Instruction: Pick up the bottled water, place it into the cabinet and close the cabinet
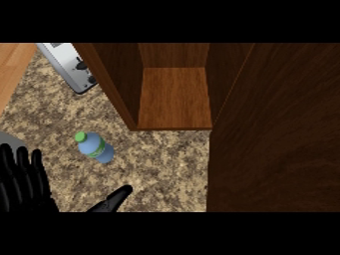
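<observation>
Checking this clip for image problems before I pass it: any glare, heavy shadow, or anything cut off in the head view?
Head view: lighting is even, with no glare on the bottled water or the toaster; the open cabinet is dim along its inner walls, its shelf readable; the cabinet door fills the right side; the left hand is cropped at the lower edge.

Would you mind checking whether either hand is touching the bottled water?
Apart. The head view shows bare counter between the bottled water and the left hand, the only hand in view.

The toaster (69,64) is cut by the top edge; the left robot hand (113,199) shows only partly.
</observation>
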